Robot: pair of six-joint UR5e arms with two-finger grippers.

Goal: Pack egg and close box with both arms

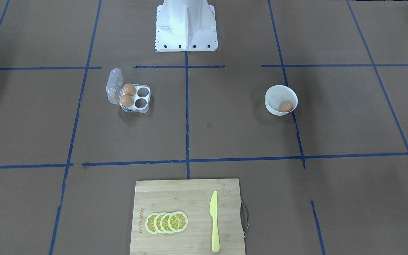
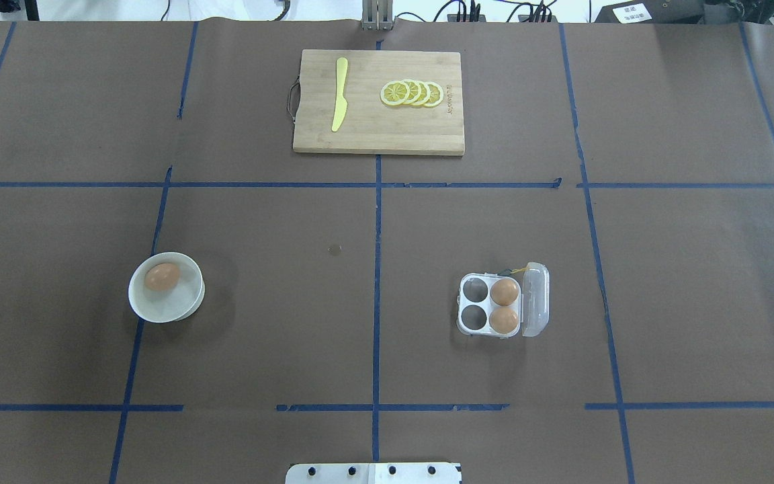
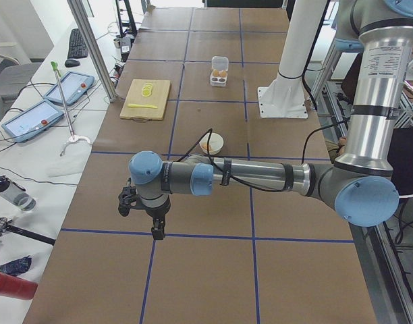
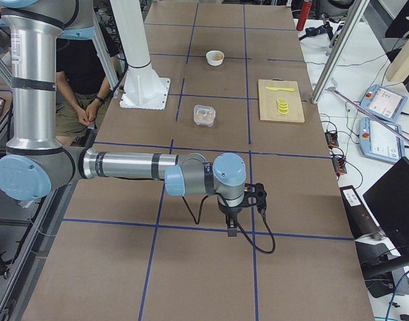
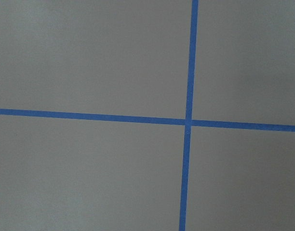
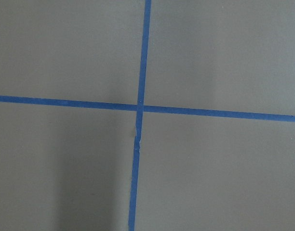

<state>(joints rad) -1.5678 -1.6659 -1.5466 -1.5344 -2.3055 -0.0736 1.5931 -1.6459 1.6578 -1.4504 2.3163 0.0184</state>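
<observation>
A wide table covered in matt brown paper [image 2: 259, 349] and marked into squares with blue tape fills the scene; desks with tablets and cables flank it in the side views.

Nearest the robot, the white metal pedestal [image 1: 186, 32] stands on its bolted plate. The silver-grey left arm [image 3: 260, 177] and right arm [image 4: 124, 164] each reach out well above opposite ends of the table. The black left gripper [image 3: 156, 229] and right gripper [image 4: 232, 227] point down over tape crossings. I cannot tell whether their fingers are spread or pressed together; neither appears to carry anything.

Further out on the robot's left sits a round, glossy white bowl [image 2: 179, 306] holding the smooth brown-orange egg [image 2: 162, 276], which lies on its side. On the robot's right sits the clear, thin plastic four-cell box [image 2: 474, 302]. Its hinged lid [image 2: 536, 299] is open on the outer side, two eggs fill the cells next to the lid, and the two inner cells are empty.

Farthest away, a pale bamboo cutting board [image 2: 373, 128] carries a yellow plastic knife [image 2: 340, 94] and overlapping lemon slices [image 2: 412, 93].

Packing has not begun. The next move probably falls to the left arm, which must travel to the bowl, descend inside its curved wall and grip the slippery, fragile shell gently.
</observation>
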